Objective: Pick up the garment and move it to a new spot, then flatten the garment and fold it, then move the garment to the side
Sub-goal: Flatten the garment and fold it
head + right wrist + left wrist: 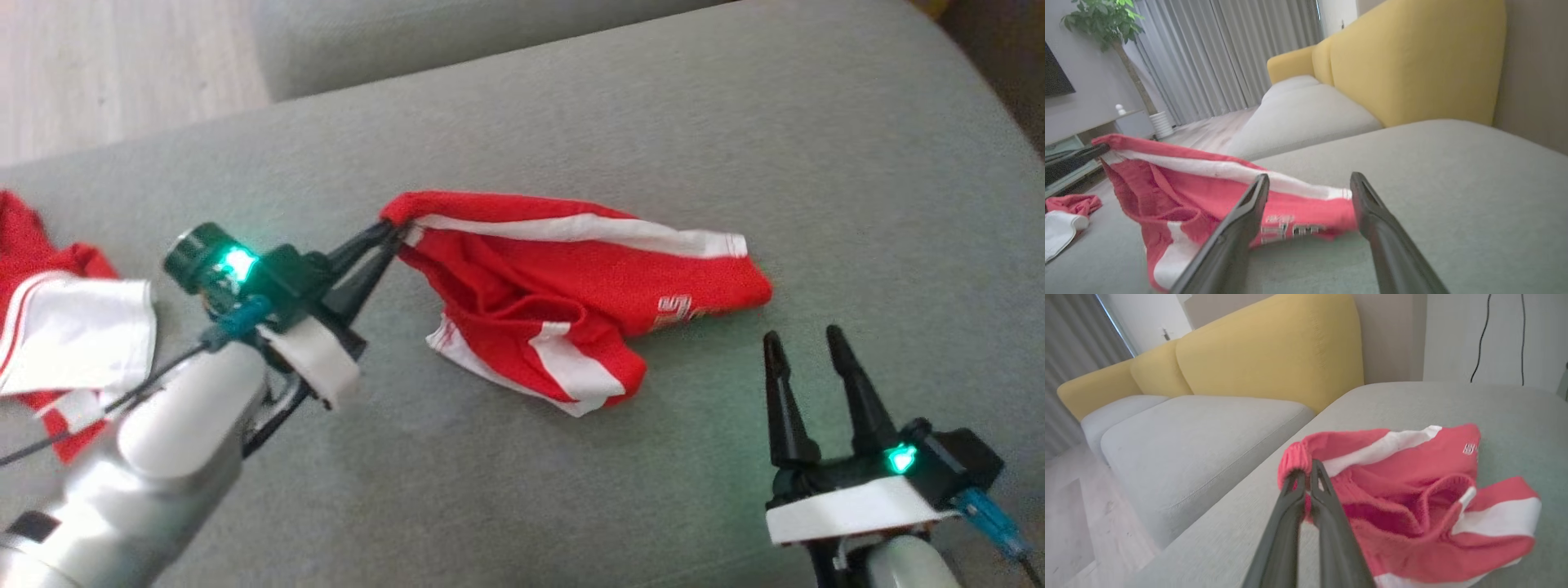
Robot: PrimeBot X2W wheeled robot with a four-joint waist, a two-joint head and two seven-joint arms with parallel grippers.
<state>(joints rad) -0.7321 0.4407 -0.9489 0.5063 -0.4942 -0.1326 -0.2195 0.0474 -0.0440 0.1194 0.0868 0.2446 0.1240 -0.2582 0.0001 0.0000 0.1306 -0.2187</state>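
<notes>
Garment [588,286] is bunched up around the middle of the grey sofa cushion [816,147], with your left hand [393,234] pinched tight on its waistband corner and your right hand [802,335] spread wide, empty, nearer the near edge.

- Soft, even daylight lit the grey cushion [571,490], with no hard glare on it.
- A faint, diffuse shadow lay under the red garment [588,278] along its near side.
- Green lamps behind the left end effector [392,235] and the right end effector [802,335] bloomed into small halos.
- The head view was soft and grainy.
- In both wrist views the near fingers [1280,539] were blurred, the garment looked washed to pink, and the yellow backrest [1269,355] bowed.
- The curtains [1208,53] glowed pale, backlit.
</notes>
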